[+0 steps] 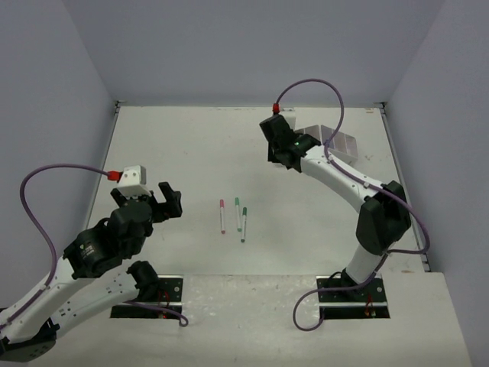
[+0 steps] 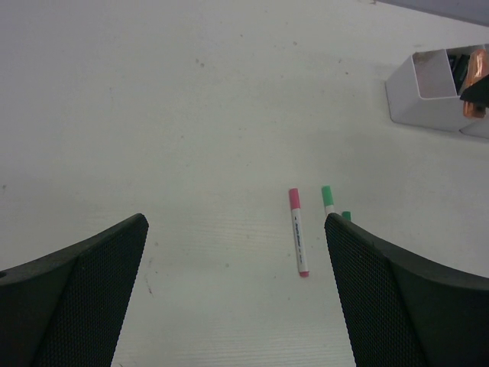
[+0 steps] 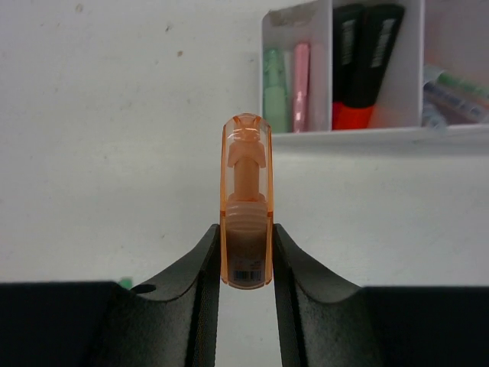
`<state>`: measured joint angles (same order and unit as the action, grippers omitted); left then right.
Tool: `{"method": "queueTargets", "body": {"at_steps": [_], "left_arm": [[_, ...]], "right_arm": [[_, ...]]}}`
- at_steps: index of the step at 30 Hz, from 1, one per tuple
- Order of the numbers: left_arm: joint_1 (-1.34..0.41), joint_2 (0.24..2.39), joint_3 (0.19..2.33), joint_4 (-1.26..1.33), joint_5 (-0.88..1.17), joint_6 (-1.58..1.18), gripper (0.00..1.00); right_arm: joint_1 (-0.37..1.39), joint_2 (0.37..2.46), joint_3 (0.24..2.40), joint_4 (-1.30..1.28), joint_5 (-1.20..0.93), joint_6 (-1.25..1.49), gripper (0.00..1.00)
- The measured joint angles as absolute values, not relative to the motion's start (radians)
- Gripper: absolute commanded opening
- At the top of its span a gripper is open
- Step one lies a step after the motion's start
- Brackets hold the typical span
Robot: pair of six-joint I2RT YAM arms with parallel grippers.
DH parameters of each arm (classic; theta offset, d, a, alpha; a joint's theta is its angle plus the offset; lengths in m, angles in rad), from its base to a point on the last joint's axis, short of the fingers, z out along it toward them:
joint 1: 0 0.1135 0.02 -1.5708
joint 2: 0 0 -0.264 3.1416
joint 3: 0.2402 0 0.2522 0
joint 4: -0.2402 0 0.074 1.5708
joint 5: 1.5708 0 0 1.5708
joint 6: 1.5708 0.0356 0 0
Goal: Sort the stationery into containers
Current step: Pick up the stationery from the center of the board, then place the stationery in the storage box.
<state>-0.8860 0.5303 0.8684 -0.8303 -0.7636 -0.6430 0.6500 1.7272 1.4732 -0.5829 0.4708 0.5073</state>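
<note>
Top view: pink-capped pen (image 1: 222,215), green-capped pen (image 1: 238,212) and dark-green pen (image 1: 244,224) are lying side by side mid-table; white organizer (image 1: 344,142) is standing far right.
Left wrist: left gripper (image 2: 235,229) is hovering near the pens, jaws spread wide, gripping nothing.
Right wrist: right gripper (image 3: 246,238) is pinching an orange highlighter (image 3: 246,187) upright, near the organizer, whose compartments are holding other stationery.

In your left wrist view the white organizer (image 2: 428,99) runs off the 2 o'clock edge, and the dark green pen (image 2: 345,216) mostly hides behind a finger (image 2: 397,298) of the left claw (image 2: 235,220).
</note>
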Motion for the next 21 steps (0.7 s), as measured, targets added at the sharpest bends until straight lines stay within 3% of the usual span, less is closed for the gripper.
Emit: {"method": "queueTargets", "body": {"at_steps": [8,21], "left_arm": [[-0.886,0.531,0.868,-0.83,-0.766,-0.643,1.0],[-0.886,0.546,0.868,-0.83,-0.77,-0.643,1.0]], "right_arm": [[0.536,1.856,1.601,-0.583,0.479,0.354,0.0],[0.521,1.899,1.661,-0.587,0.451,0.287,0.0]]}}
